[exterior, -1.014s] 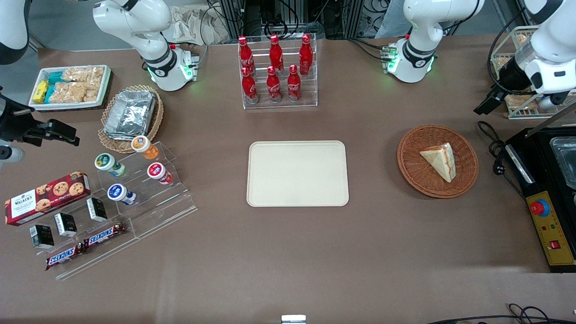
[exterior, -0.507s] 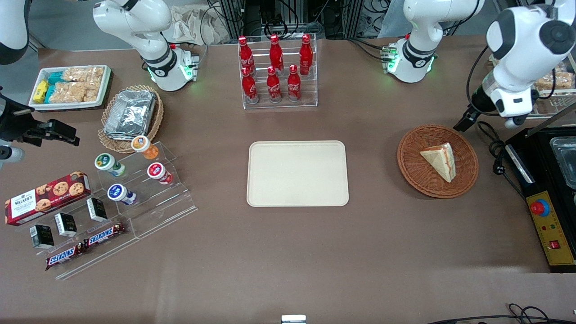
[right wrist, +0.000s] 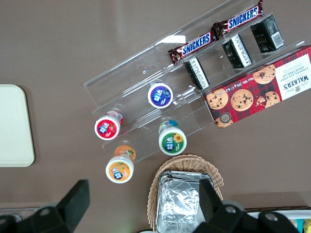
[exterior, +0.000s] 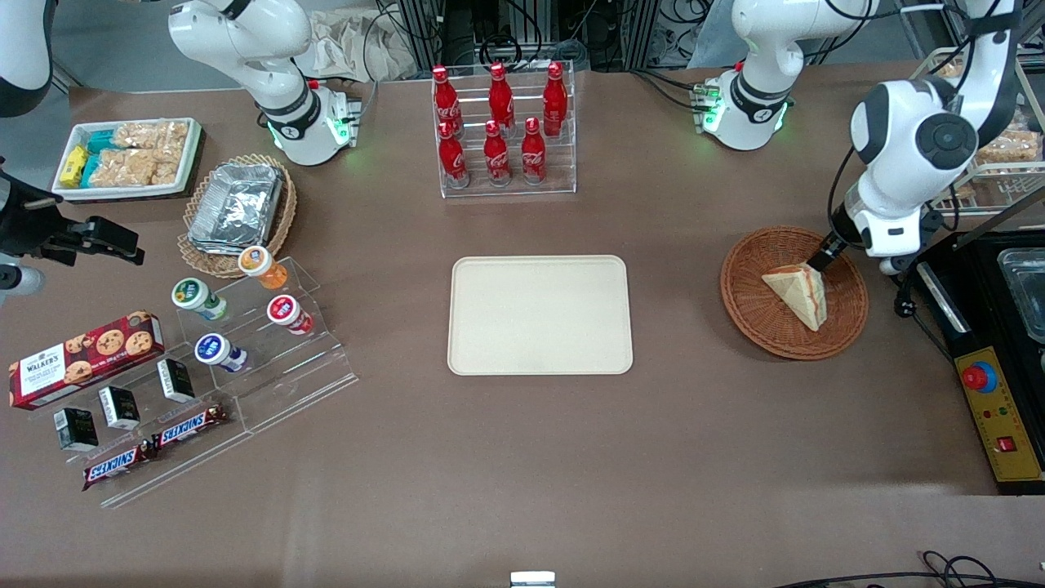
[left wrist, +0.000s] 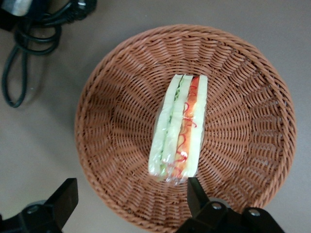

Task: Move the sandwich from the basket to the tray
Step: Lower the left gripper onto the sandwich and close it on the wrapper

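Note:
The sandwich (exterior: pixel 796 292) is a white-bread wedge lying in the round reddish-brown basket (exterior: pixel 751 304) toward the working arm's end of the table. In the left wrist view its red, orange and green layers (left wrist: pixel 180 128) face up in the middle of the basket (left wrist: pixel 121 121). My left gripper (exterior: pixel 820 258) hangs over the basket's rim, just above the sandwich's wide end. It is open (left wrist: pixel 131 196); one finger (left wrist: pixel 197 193) is next to the sandwich's end and the other is outside the rim. The cream tray (exterior: pixel 539 314) lies bare at the table's middle.
A black appliance with a red button (exterior: pixel 989 377) and a coiled cable (exterior: pixel 888 255) sit beside the basket. A wire rack of snacks (exterior: pixel 1000 155) stands farther from the camera. A rack of red bottles (exterior: pixel 502 131) stands farther than the tray.
The left arm has come almost straight down, bringing the gripper over the basket's rim beside the sandwich. The sandwich has not moved.

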Tool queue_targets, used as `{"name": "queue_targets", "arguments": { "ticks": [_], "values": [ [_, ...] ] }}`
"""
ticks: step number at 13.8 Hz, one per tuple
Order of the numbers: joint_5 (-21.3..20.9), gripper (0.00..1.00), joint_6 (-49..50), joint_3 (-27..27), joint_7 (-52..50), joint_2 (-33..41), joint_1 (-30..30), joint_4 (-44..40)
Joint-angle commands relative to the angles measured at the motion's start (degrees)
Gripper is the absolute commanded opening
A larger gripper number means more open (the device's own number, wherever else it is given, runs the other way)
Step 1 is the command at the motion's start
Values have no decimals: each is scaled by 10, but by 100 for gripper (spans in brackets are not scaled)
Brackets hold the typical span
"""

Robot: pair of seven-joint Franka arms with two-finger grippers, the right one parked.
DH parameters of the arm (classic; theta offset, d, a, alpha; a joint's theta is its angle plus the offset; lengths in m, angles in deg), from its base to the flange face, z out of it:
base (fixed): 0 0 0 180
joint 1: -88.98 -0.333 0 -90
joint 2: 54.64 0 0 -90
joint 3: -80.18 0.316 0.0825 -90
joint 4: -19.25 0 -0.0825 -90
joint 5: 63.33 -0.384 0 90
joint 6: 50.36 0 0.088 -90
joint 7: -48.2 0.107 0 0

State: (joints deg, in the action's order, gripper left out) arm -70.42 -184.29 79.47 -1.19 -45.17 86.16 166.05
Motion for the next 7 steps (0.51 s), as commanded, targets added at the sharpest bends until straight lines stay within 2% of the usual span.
{"name": "queue_targets", "arguments": {
  "ticks": [1, 7],
  "values": [
    [-15, 100, -30, -3, 0, -29, 0, -4],
    [-18, 100, -65, -6, 10, -69, 11, -3]
  ]
}}
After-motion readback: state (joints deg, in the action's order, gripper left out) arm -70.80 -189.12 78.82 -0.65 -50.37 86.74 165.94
